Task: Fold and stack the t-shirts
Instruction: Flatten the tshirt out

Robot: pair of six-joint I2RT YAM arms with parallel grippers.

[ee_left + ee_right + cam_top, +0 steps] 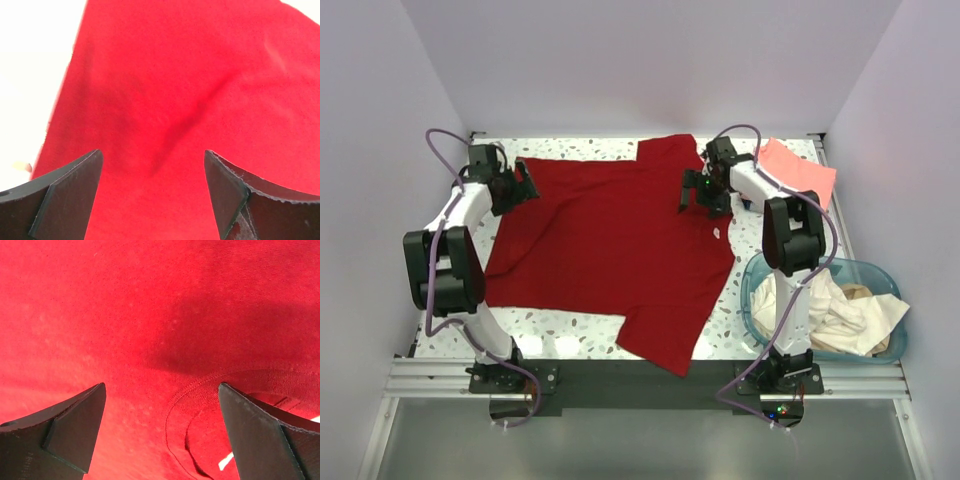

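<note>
Evidently the dark red t-shirt [610,250] was spread flat across the table [582,148], hem leftward. The left gripper [525,185] was poised wide open over the far hem corner, the right gripper [695,195] equally wide above the collar [200,390]. A clean fold was judged to need matching edges pinched together, with the neck label [718,234] avoided

You're working in a robot test booth, a lab rig rather than a home. Plain pale walls [650,60] close in the counter [725,325] (white, speckled like terrazzo) along its left, far and right edges. At the near edge a metal rail [420,378] carries the left arm [455,265] and right arm [790,235], bolted side by side, with purple cables [432,160] looping up from their bases.
</note>
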